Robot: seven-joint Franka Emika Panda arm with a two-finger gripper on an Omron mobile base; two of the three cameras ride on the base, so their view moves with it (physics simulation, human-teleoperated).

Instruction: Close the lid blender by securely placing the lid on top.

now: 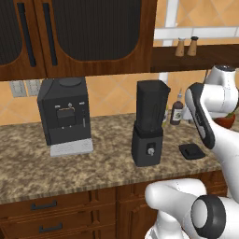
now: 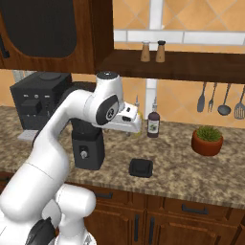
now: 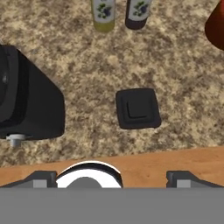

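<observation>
Around the lid the granite counter lies bare on every side, so a hand could come straight down onto it. The blender stands well to the lid's left, its open jar mouth unobstructed from above. Behind the lid, near the wall, two bottles stand side by side; a potted plant sits further right, probably clear of any approach.

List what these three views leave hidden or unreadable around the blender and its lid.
- Blender jar: right base view, hidden behind the white arm.
- Blender top: hand view, cut off by the left edge.
- Labels on the two bottles: hand view, too blurred to read; tops cut off by the upper edge.
- Lid underside: faces the counter in every view.
</observation>
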